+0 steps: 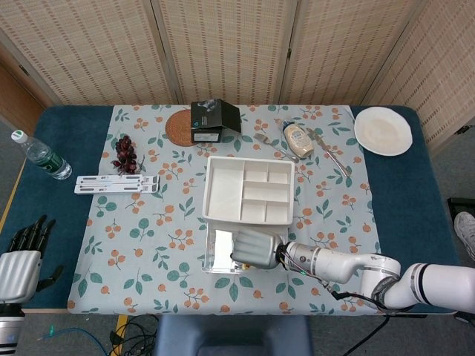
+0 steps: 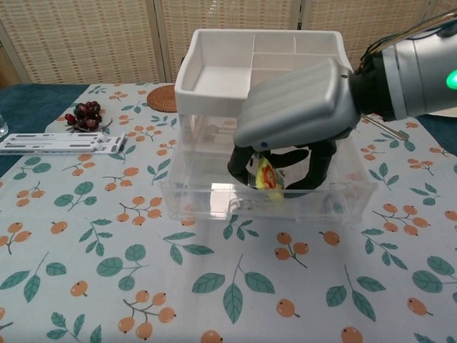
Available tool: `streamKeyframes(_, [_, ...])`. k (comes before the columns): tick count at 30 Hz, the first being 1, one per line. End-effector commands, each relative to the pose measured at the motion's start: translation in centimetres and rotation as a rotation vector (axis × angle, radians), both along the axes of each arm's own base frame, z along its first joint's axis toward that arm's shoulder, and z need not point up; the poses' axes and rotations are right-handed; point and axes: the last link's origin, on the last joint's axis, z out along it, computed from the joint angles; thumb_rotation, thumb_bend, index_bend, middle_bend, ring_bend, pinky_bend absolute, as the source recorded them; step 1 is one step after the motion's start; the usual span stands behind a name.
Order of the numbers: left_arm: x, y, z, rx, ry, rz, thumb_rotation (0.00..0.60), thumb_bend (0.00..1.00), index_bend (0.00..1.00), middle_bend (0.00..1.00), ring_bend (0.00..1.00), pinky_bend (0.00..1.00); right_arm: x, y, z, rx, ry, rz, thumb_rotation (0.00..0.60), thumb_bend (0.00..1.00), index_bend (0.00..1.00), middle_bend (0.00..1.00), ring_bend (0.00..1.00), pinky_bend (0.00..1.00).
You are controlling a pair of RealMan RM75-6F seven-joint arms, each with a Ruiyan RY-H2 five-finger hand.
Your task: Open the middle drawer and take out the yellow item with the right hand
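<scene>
Inside the pulled-out middle drawer [image 2: 268, 204] of the clear drawer unit [image 2: 214, 136], the right hand [image 2: 296, 114] has its dark fingers [image 2: 241, 163] curled around the yellow item [image 2: 265, 174], which looks lifted off the drawer floor, though the plastic blurs that a bit. Far left of the unit, the left hand [image 1: 21, 261] rests with fingers spread, holding nothing.

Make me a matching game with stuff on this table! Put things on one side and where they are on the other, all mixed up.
Things:
1. yellow item
2. water bottle
3. white plate
4. grapes

Places:
A. far right corner of the table
B. on the flowered cloth, left side
C. in the right hand, over the open drawer
D. left edge, on the blue cloth

Pairs: 1-C, 2-D, 3-A, 4-B
</scene>
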Motion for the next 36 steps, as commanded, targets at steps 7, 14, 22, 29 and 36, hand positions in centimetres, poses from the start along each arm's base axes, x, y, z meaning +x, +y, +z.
streamKeyframes(7, [0.1, 0.1, 0.0, -0.001, 0.002, -0.002, 0.6, 0.26, 0.0, 0.0, 0.09, 0.11, 0.4, -0.3, 0.6, -0.01, -0.041, -0.013, 0.6, 0.44, 0.54, 0.91, 1.0, 1.0])
streamKeyframes(14, [0.3, 0.1, 0.1, -0.002, 0.005, -0.007, 0.6, 0.26, 0.0, 0.0, 0.09, 0.11, 1.1, -0.3, 2.4, -0.033, -0.15, -0.04, 0.6, 0.45, 0.55, 0.91, 1.0, 1.0])
streamKeyframes(22, [0.8, 0.4, 0.0, -0.006, 0.005, -0.022, 0.6, 0.26, 0.0, 0.0, 0.09, 0.11, 0.2, -0.1, 3.9, -0.047, -0.197, -0.074, 0.6, 0.45, 0.57, 0.93, 1.0, 1.0])
streamKeyframes(29, [1.0, 0.4, 0.1, -0.007, 0.006, -0.026, 0.6, 0.26, 0.0, 0.0, 0.09, 0.11, -0.7, 0.3, 5.7, -0.079, -0.257, -0.099, 0.6, 0.46, 0.59, 0.93, 1.0, 1.0])
streamKeyframes(36, [1.3, 0.7, 0.1, -0.011, 0.006, -0.041, 0.6, 0.26, 0.0, 0.0, 0.09, 0.11, -3.3, 1.8, 9.2, -0.142, -0.332, -0.158, 0.6, 0.46, 0.59, 0.93, 1.0, 1.0])
